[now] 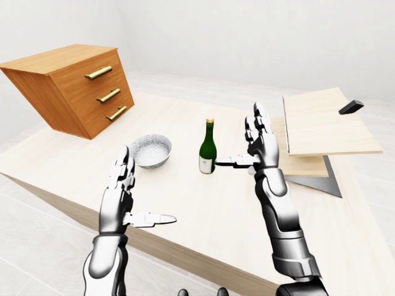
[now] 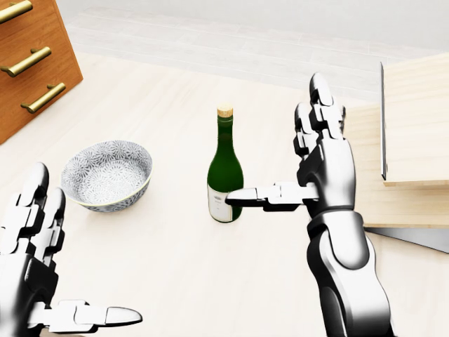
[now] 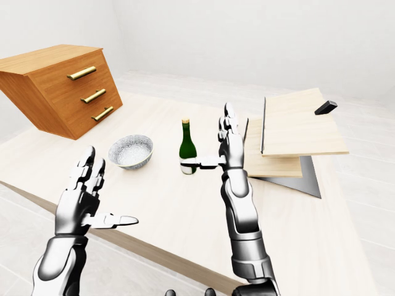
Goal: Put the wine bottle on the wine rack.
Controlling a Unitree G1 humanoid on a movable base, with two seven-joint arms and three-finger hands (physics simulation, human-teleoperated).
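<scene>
A green wine bottle point(image 2: 225, 168) with a white label and a gold cap stands upright on the light wood table point(image 2: 182, 267). My right hand point(image 2: 295, 158) is open just to the right of it, fingers pointing up. Its thumb point(image 2: 263, 195) reaches left to the bottle's label, and the fingers are not around the bottle. My left hand point(image 2: 49, 274) is open and empty at the lower left, apart from the bottle. The wine rack point(image 1: 327, 126), made of light wood boards on a grey base, stands to the right of my right hand.
A patterned grey bowl point(image 2: 106, 174) sits to the left of the bottle. A tilted wooden chest of three drawers point(image 1: 71, 86) with brass handles is at the upper left. A small black block point(image 1: 350, 106) lies on the rack's top board.
</scene>
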